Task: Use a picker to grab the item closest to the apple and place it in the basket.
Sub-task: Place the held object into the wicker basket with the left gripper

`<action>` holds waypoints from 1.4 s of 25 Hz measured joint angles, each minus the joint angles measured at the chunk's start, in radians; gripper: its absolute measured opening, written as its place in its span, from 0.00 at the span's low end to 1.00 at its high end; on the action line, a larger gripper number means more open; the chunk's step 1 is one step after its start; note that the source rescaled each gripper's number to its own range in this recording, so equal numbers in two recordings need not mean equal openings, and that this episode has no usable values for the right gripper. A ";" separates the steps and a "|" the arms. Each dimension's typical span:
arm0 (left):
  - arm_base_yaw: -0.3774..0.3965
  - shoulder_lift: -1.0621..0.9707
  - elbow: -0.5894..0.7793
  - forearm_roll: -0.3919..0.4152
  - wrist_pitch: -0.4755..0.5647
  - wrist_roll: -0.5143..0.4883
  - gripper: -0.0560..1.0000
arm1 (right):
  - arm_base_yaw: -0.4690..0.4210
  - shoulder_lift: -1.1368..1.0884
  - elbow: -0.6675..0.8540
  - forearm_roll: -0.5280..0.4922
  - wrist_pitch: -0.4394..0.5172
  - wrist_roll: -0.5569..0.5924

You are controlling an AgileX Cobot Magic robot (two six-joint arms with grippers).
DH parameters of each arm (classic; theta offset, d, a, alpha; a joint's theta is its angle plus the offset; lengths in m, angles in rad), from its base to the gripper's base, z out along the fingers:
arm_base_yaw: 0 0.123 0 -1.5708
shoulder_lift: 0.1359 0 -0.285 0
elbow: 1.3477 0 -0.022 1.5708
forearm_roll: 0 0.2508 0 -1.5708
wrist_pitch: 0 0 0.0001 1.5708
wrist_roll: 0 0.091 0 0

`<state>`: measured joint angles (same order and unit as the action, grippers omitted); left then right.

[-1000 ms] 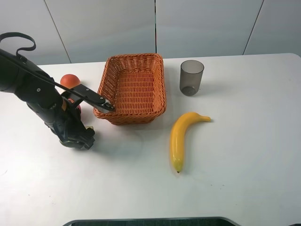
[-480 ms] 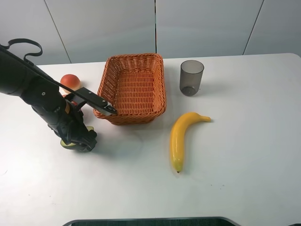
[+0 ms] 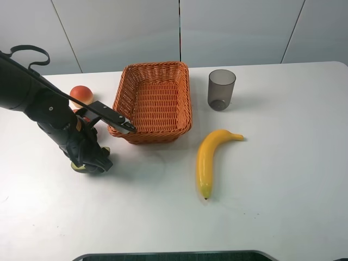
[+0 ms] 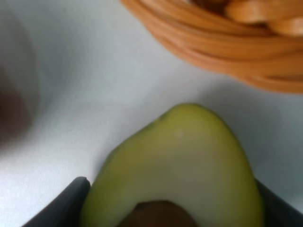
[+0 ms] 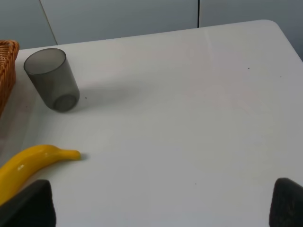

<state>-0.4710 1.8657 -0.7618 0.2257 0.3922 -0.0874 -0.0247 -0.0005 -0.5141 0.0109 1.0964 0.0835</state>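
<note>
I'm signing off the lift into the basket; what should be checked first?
1. The green fruit sits between the left gripper fingers: ok.
2. Grip firm on it: cannot tell.
3. It is the item the task means: cannot tell, the left arm covers part of that area.
4. The basket upright, close beside that gripper: ok.
5. The right gripper open, holding nothing: ok.

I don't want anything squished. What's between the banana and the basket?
Nothing, just bare table between banana and basket, as the high view shows.
</note>
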 joint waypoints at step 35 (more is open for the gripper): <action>0.000 -0.237 0.000 -0.060 0.122 0.004 0.06 | 0.000 0.000 0.000 0.000 0.000 0.000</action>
<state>-0.4710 1.6288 -0.7618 0.1657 0.5141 -0.0838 -0.0247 -0.0005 -0.5141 0.0109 1.0964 0.0835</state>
